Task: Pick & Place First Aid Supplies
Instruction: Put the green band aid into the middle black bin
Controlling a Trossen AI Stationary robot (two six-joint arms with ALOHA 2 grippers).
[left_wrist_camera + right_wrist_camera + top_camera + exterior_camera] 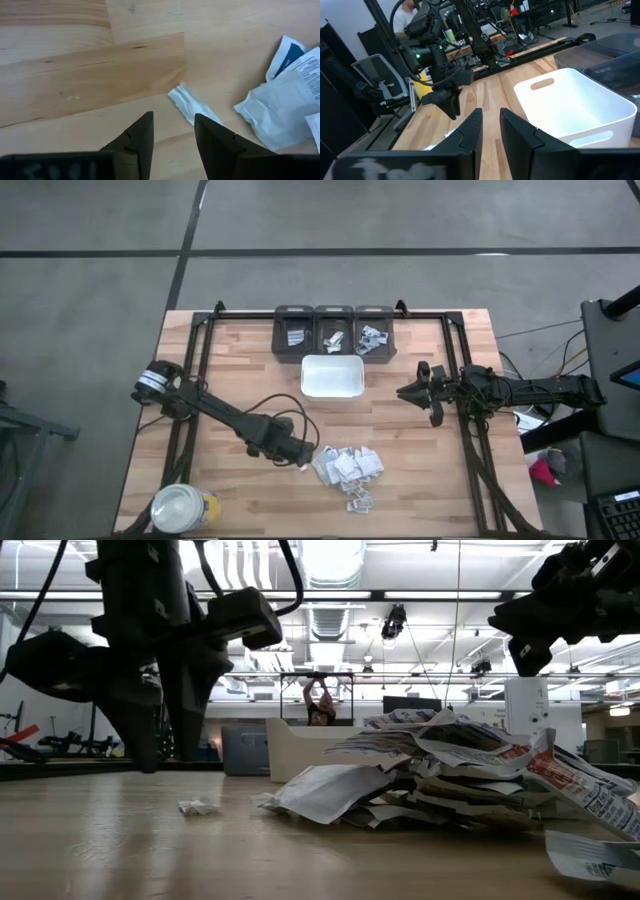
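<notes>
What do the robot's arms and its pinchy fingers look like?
Both arms are dark, almost black, built from slim jointed tubes. Black cables loop along the left arm, which has a round silver-capped motor near its base; more cables trail behind the right arm. The left gripper and right gripper each end in two black wedge-shaped fingers tapering to points.

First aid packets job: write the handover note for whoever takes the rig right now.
Left claw: open, empty, low at the left edge of the packet pile, a small stray packet just ahead of its fingers.
Right claw: holds nothing, fingers a narrow gap apart, raised right of the white tray.
Done: a few packets lie in the three dark bins; the tray looks empty.
Left: most of the pile.
</notes>
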